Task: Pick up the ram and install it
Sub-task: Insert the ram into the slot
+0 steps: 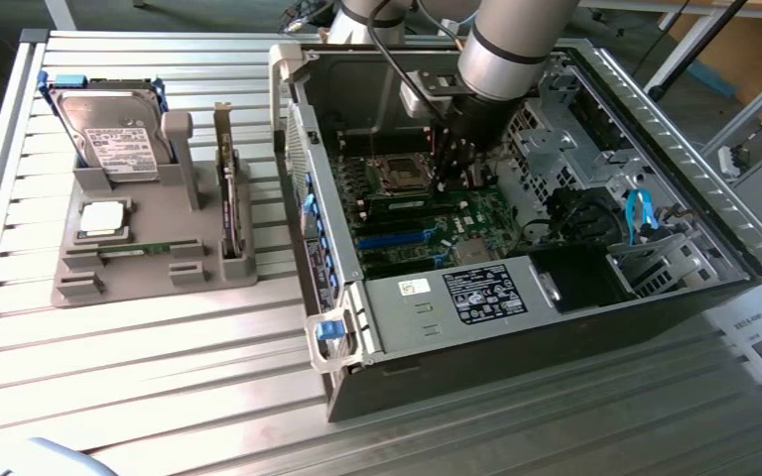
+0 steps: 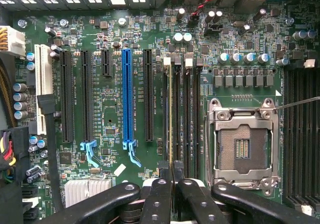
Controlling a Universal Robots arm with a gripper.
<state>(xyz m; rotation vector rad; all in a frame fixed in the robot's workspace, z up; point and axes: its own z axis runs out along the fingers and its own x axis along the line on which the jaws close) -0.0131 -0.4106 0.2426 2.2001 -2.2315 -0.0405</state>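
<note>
Closest to your wrist camera, the gripper (image 2: 172, 186) has its fingers pinched on the ram (image 2: 171, 119). You see the ram edge-on. Its long axis runs away from the fingers, parallel to the memory slots (image 2: 186, 114) and the blue slot (image 2: 127, 98), just beside the processor socket (image 2: 242, 146). You cannot tell whether it is seated. Farther off, your exterior view gives the arm (image 1: 520, 40) reaching down into the open computer case (image 1: 554, 342). The grey holder (image 1: 156, 278) sits well apart at the exterior view's left.
</note>
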